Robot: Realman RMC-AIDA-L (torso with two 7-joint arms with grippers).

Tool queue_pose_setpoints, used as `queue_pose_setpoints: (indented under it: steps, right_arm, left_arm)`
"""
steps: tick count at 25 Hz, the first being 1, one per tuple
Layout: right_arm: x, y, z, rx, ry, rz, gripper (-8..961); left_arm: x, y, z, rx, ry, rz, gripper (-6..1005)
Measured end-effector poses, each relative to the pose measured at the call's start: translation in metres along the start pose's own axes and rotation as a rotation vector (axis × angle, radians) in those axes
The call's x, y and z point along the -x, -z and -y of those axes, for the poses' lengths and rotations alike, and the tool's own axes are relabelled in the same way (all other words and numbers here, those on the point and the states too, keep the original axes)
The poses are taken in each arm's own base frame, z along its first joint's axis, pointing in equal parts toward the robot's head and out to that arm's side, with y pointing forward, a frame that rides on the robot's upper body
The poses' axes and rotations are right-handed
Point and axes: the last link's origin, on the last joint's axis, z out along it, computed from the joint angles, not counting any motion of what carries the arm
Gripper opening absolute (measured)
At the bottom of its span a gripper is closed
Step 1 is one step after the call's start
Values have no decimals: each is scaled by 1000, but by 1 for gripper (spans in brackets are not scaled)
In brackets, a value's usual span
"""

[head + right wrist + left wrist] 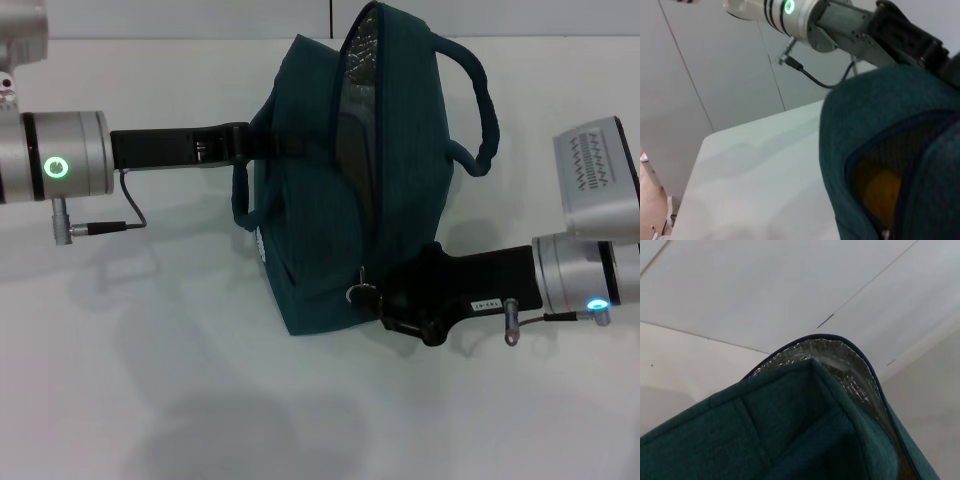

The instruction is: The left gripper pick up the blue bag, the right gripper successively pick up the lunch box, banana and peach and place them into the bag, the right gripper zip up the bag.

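The blue bag (330, 200) stands on the white table (150, 380), its mouth partly open with silver lining (352, 75) showing. My left gripper (240, 145) is shut on the bag's side strap on its left. My right gripper (385, 293) presses against the near end of the bag, closing on the zipper pull by its metal ring (358, 292). In the right wrist view a yellow shape, probably the banana (885, 192), lies inside the bag (880, 115). The left wrist view shows the bag (790, 430) and its lining (840, 357). The lunch box and peach are hidden.
The bag's carry handle (482, 100) loops out to the right, above my right arm (590, 275). My left arm (805, 15) reaches in from the left. A grey wall (715, 65) stands behind the table.
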Motion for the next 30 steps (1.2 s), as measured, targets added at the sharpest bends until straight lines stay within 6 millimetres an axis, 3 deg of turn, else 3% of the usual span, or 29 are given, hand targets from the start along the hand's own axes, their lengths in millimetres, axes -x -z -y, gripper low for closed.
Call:
queue_pose_setpoints:
  steps: [12,17,30]
  right_arm:
    - [-7,4,1,-31,-20,6,107]
    - [-6,4,1,-32,-21,11,15]
    - [-13,16,-4,-60,-18,76,16]
  left_arm:
    - [0,0,0,0,0,2,50]
    - [1,0,0,0,1,1,50]
    - [4,3,1,0,10,-2,50]
